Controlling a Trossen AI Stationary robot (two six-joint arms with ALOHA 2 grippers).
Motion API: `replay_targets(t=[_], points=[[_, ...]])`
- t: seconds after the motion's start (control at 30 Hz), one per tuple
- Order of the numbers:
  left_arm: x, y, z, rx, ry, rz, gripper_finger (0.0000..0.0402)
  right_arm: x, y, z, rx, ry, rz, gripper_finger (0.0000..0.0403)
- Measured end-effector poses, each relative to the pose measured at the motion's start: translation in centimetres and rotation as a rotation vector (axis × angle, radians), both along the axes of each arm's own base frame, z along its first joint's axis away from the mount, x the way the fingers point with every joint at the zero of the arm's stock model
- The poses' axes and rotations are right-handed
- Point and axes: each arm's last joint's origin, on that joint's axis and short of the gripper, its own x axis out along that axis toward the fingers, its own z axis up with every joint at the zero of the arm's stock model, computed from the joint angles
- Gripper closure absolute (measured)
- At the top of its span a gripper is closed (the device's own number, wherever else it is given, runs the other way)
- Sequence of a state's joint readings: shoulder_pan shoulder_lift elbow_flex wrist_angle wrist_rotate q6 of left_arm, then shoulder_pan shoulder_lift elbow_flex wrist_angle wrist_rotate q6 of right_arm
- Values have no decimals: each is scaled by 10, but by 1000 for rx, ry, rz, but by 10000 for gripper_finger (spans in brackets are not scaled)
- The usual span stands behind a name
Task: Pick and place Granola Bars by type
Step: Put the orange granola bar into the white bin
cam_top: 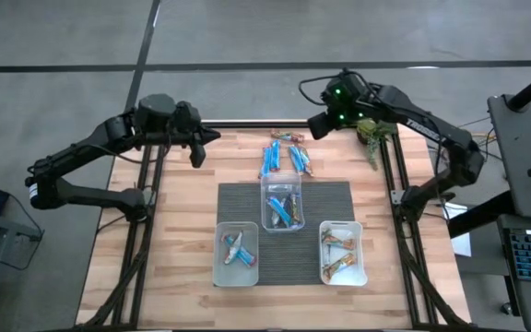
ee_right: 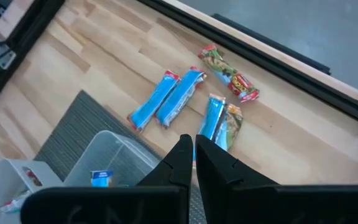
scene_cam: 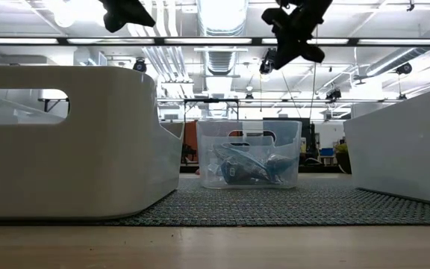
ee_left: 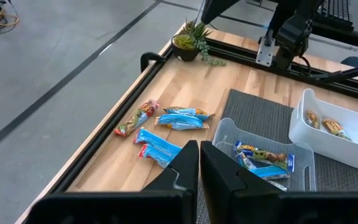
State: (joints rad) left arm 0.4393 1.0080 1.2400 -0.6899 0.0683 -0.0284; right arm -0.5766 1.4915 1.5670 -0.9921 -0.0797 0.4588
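Note:
Several loose Granola Bars (cam_top: pixel 284 155) lie flat on the wood near the table's far edge, most of them blue, one red and green (ee_right: pixel 229 71). My right gripper (ee_right: pixel 193 155) hovers shut above and just right of them (cam_top: pixel 319 124), holding nothing. My left gripper (cam_top: pixel 196 152) hangs shut over the far left of the table, also holding nothing (ee_left: pixel 199 165). More bars lie in three tubs: dark and blue ones in the clear middle tub (cam_top: pixel 282 205), blue ones in the left tub (cam_top: pixel 236 254), orange-tan ones in the right tub (cam_top: pixel 342 254).
The three tubs stand on a dark ribbed mat (cam_top: pixel 238 198) at the table's middle. A small green plant (cam_top: pixel 371 138) sits at the far right corner, close to my right arm. Black frame rails run along the table's sides and far edge.

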Motion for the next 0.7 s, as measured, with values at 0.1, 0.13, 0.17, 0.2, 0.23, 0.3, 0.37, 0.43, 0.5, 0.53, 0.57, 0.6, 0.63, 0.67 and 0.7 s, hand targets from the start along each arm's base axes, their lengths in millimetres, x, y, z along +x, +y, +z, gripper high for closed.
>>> replay_targets(t=[0.1, 0.13, 0.17, 0.2, 0.23, 0.3, 0.37, 0.43, 0.5, 0.53, 0.57, 0.6, 0.63, 0.67, 0.7], points=[[0, 0, 0, 0, 0, 0, 401, 3, -4, -2, 6, 8, -5, 390], [0, 0, 0, 0, -1, 1, 401, 4, -5, -2, 8, 7, -3, 390], [0, 0, 0, -1, -1, 1, 401, 5, -6, -2, 8, 6, -5, 390], [0, 0, 0, -2, -1, 2, 401, 5, -7, -1, 8, 5, -8, 390], [0, 0, 0, -4, -1, 2, 401, 6, -9, -1, 9, 3, -10, 390], [0, 0, 0, -5, -2, 3, 401, 7, -12, 3, 5, -6, -17, 390], [0, 0, 0, -5, -2, 4, 401, 5, -17, 7, 6, -7, -33, 390], [0, 0, 0, -7, -3, 5, 401, 3, -22, 11, 19, 7, -53, 390], [0, 0, 0, -7, -3, 5, 401, 1, -27, 12, 50, 48, -73, 390], [0, 0, 0, -8, -3, 5, 401, 1, -30, 12, 70, 68, -74, 390], [0, 0, 0, -11, -5, 7, 401, 1, -33, 11, 87, 87, -74, 390], [0, 0, 0, -14, -6, 8, 401, 1, -35, 11, 101, 107, -76, 390], [0, 0, 0, -15, -6, 9, 401, 2, -38, 11, 113, 127, -75, 390], [0, 0, 0, -18, -7, 11, 401, 3, -40, 10, 122, 143, -73, 390], [0, 0, 0, -19, -8, 11, 401, 5, -43, 10, 129, 155, -73, 390]])
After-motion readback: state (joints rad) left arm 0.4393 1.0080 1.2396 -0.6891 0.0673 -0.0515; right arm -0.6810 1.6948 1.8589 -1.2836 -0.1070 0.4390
